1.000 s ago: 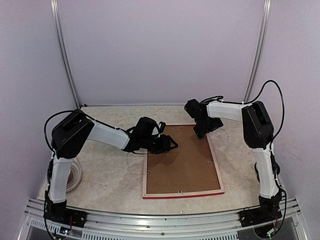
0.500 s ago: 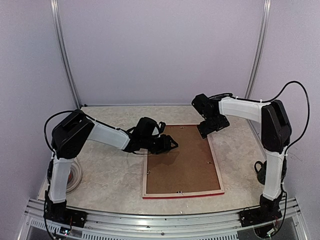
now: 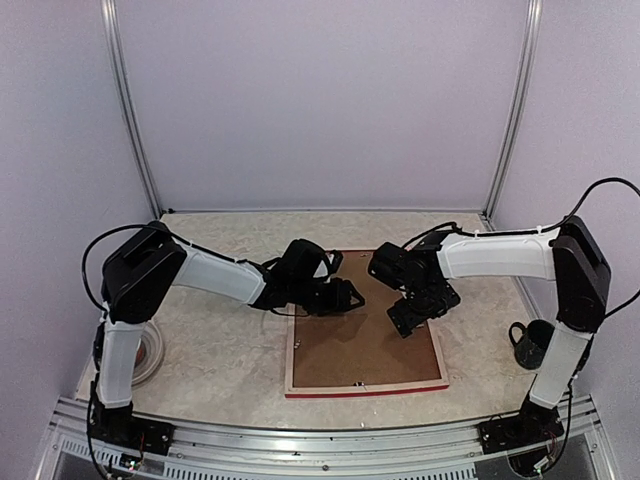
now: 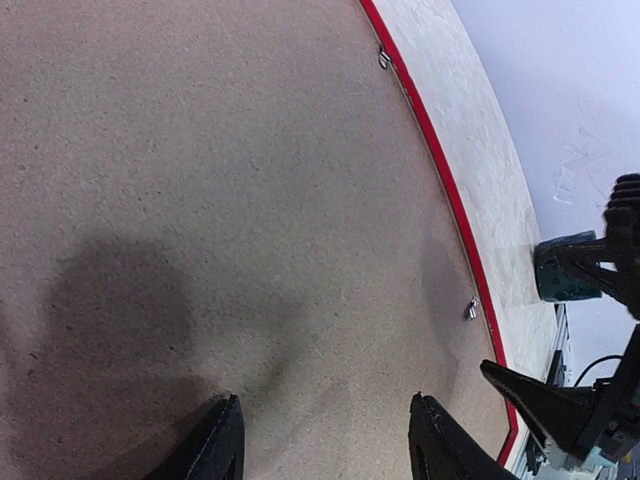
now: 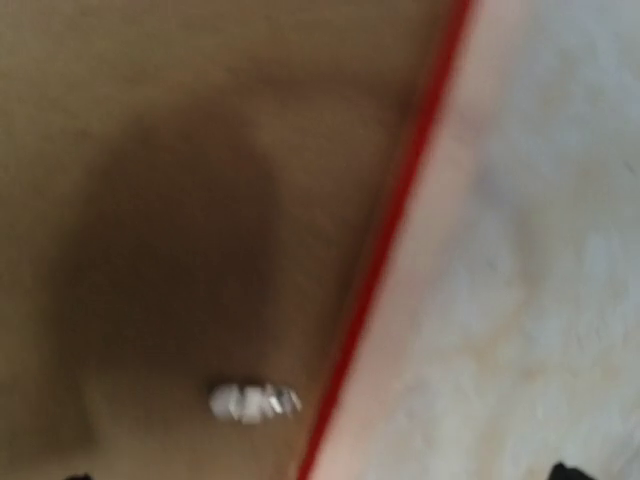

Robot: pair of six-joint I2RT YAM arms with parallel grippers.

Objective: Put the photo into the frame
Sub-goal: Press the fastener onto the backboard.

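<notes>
Left gripper (image 3: 343, 297), seen from the top camera, hangs with its jaws apart and empty over the 11 o'clock corner of the frame (image 3: 365, 389). The frame is a flat rectangle lying face down on the pale, marbled surface (image 3: 220, 350), with a red edge at 6 o'clock, pale wood sides and a matt brown backing board (image 3: 345, 355) filling it. The right gripper (image 3: 408, 320) is above the board's 3 o'clock part. A dark mug (image 3: 530, 343) stands well apart at 3 o'clock.

In the left wrist view, two black fingers (image 4: 225, 445) stand parted, close over the grainy, fibrous board. A small metal clip (image 4: 470, 310) sits just inside the thin red rim.

The right wrist view is blurred. Its fingertips show only at the lower corners, spread wide and holding nothing, over brown board, a shiny clip, the red edge and the surface.
</notes>
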